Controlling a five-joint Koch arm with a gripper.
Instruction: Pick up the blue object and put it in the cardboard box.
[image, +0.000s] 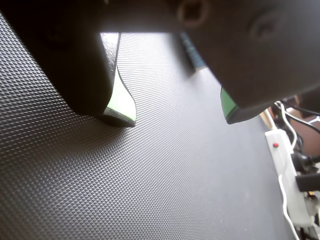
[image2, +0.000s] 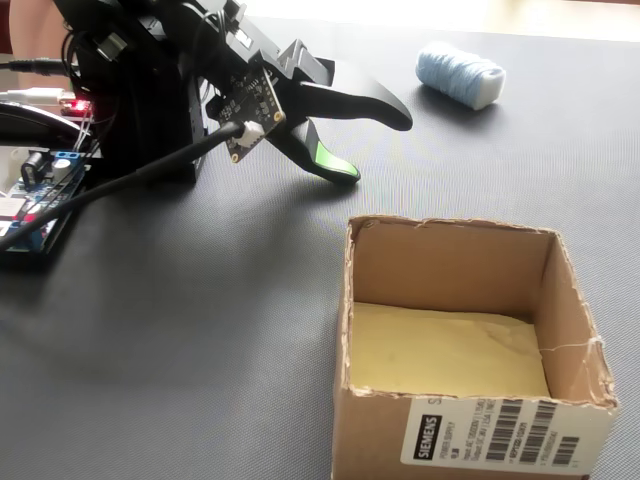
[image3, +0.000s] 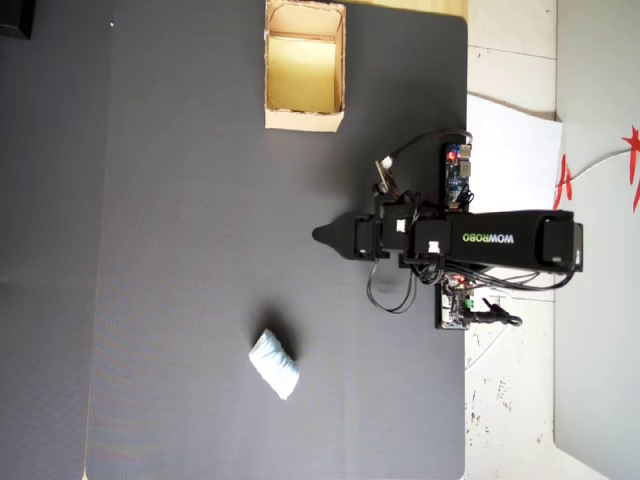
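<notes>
Blue object (image2: 460, 72): pale, ribbed, oblong soft roll, lying on the mat (image2: 200, 330). Gripper (image2: 378, 143): jaws spread, empty.

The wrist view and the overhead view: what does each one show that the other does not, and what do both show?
Only the wrist view shows the green pads inside the gripper fingertips, the open gap between them, and a white power strip at the mat's edge. Only the overhead view shows the cardboard box near the top edge and the whole arm. Both show the blue object, the gripper and the dark textured mat under it; the gripper holds nothing.
</notes>
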